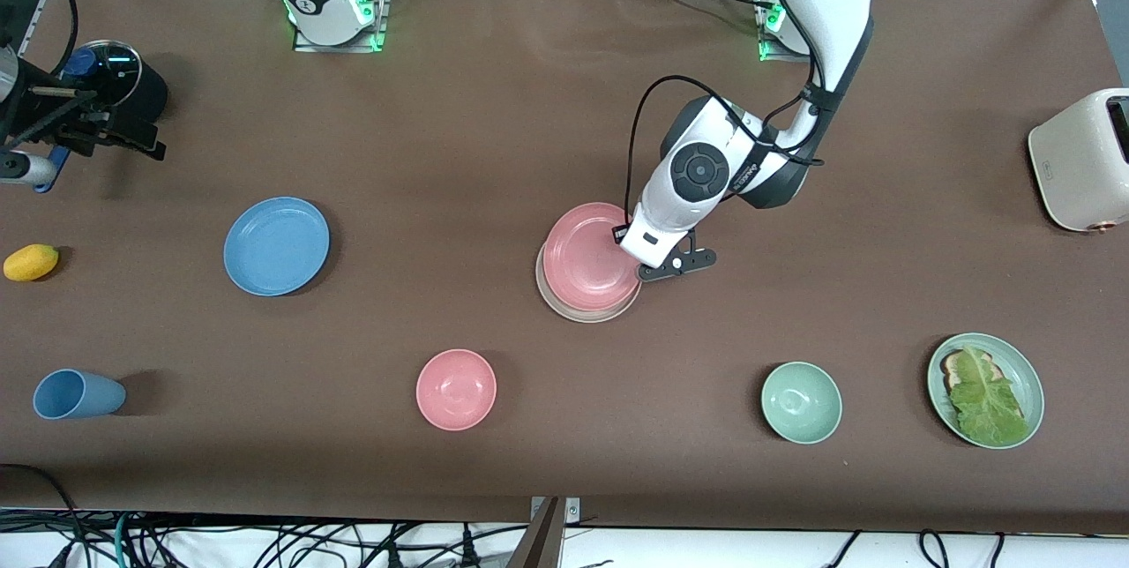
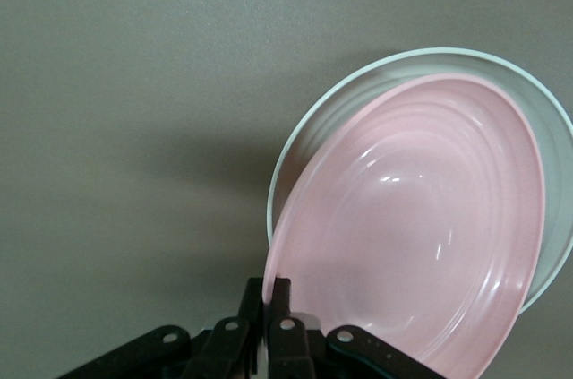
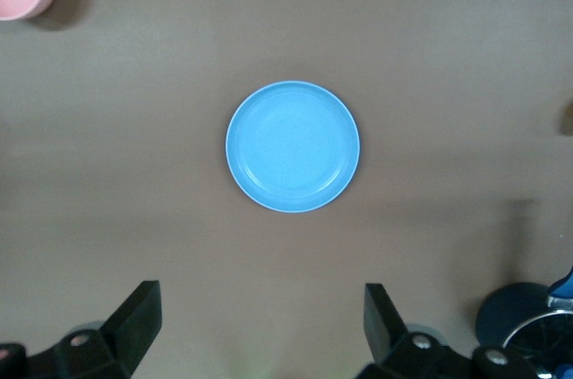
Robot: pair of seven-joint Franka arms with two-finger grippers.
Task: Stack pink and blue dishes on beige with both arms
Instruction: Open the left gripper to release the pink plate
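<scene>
The pink dish lies tilted over the beige plate, shifted a little off its middle. My left gripper is shut on the pink rim at the side toward the left arm's end. In the left wrist view the fingers pinch the edge of the pink dish, and the beige rim shows under it. The blue dish lies flat toward the right arm's end. High above the table, my right gripper hangs open and empty, with the blue dish below it.
Nearer the front camera stand a blue cup, a pink bowl, a green bowl and a green plate with lettuce. A yellow fruit and a dark lidded pot sit at the right arm's end, a toaster at the left arm's.
</scene>
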